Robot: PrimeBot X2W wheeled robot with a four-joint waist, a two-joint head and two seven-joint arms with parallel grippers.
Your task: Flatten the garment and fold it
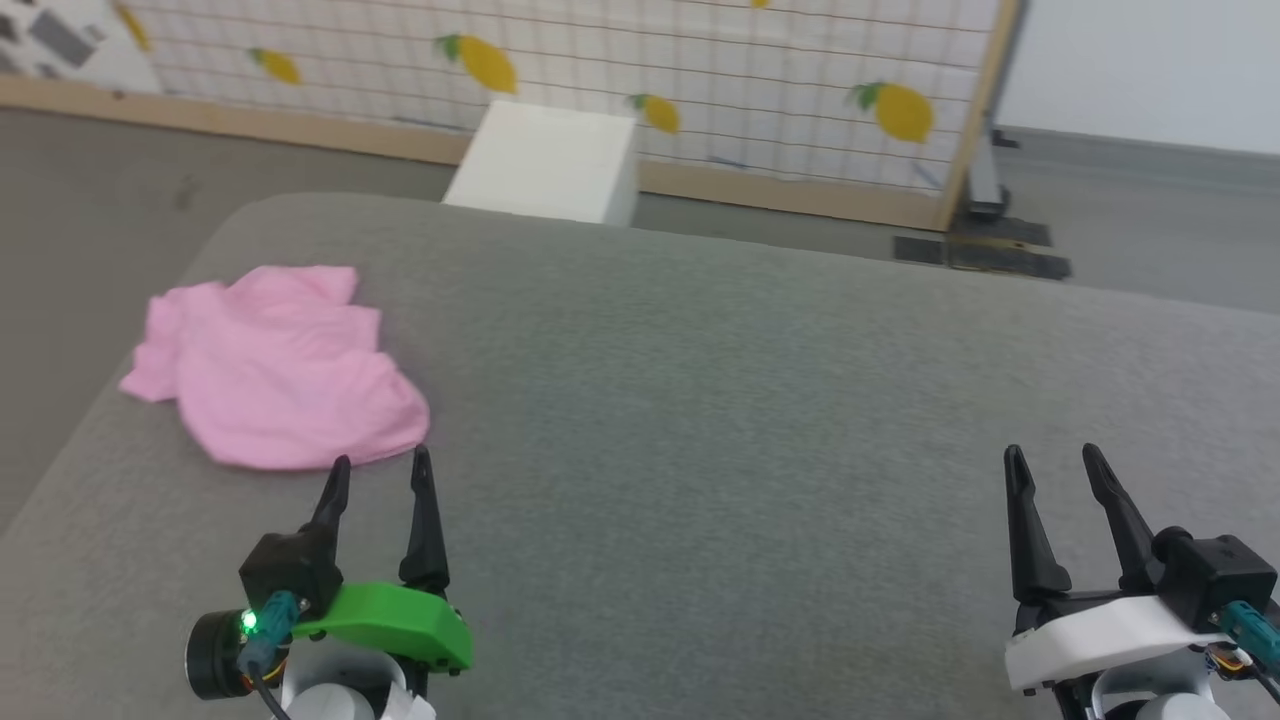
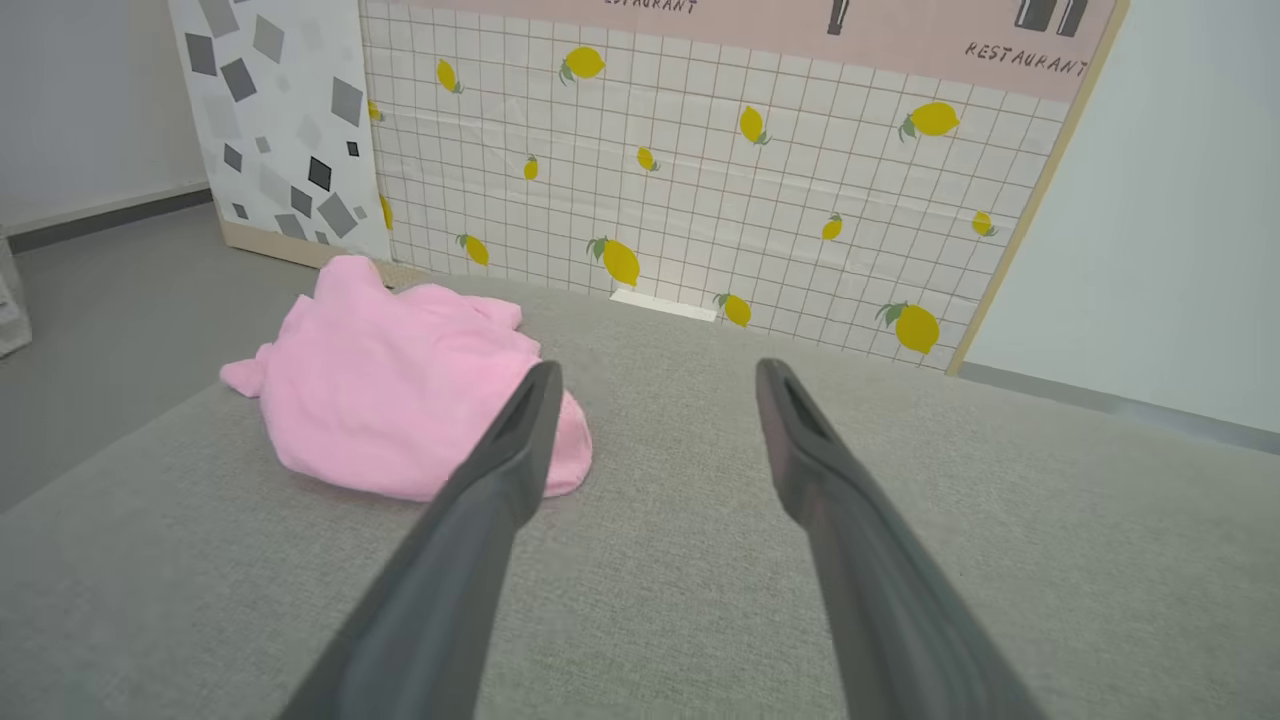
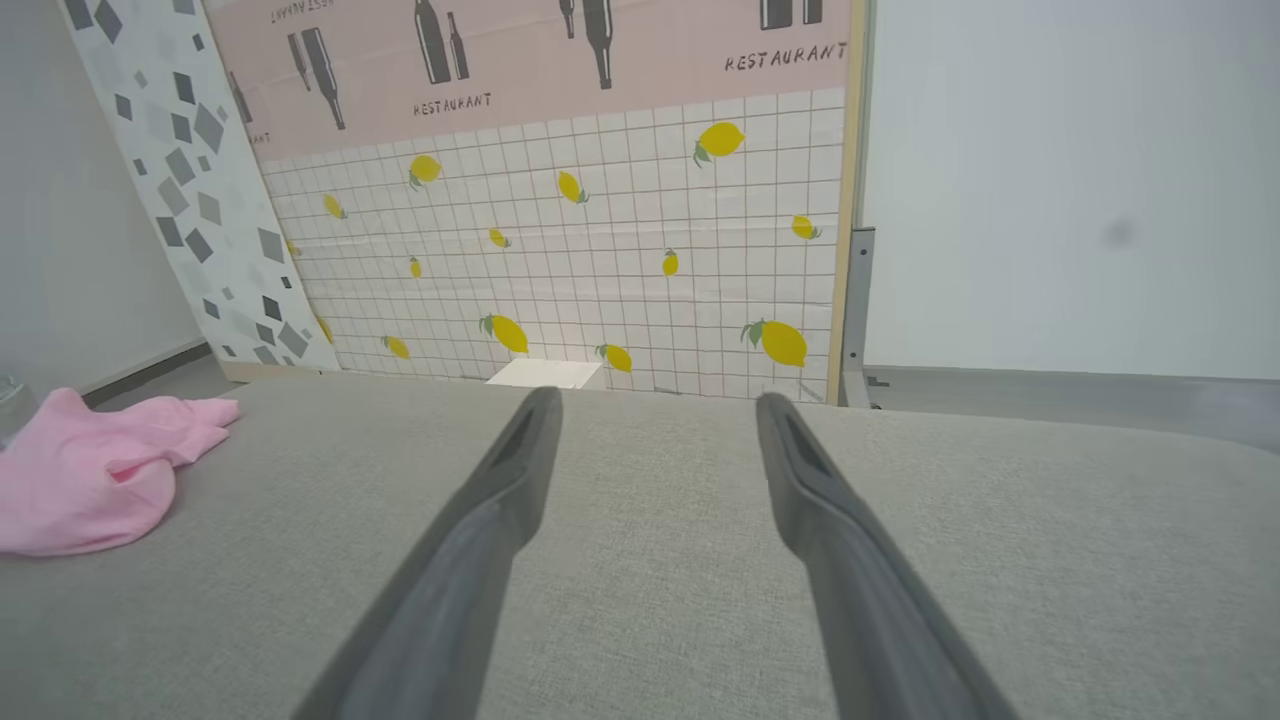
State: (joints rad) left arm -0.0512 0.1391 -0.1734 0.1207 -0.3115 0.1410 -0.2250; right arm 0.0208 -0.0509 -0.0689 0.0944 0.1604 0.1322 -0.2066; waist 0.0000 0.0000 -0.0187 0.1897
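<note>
The garment point(image 1: 275, 368) is a light-pink crumpled heap lying at the far left of the grey padded surface point(image 1: 720, 400). It also shows in the left wrist view point(image 2: 400, 385) and at the left edge of the right wrist view point(image 3: 85, 480). My left gripper point(image 1: 380, 465) is open, its fingertips just short of the garment's near edge, with nothing between them. In its own view the left gripper point(image 2: 655, 385) points to the right of the heap. My right gripper point(image 1: 1055, 460) stands open far to the right over bare fabric, and its own view point(image 3: 655, 410) looks along the surface.
A white box point(image 1: 548, 162) stands on the floor behind the surface's far edge. Behind it runs a tiled panel with lemon prints point(image 1: 600, 60) on a wooden frame, with a metal foot point(image 1: 985, 190) at its right end. Grey floor surrounds the surface on the left and at the back.
</note>
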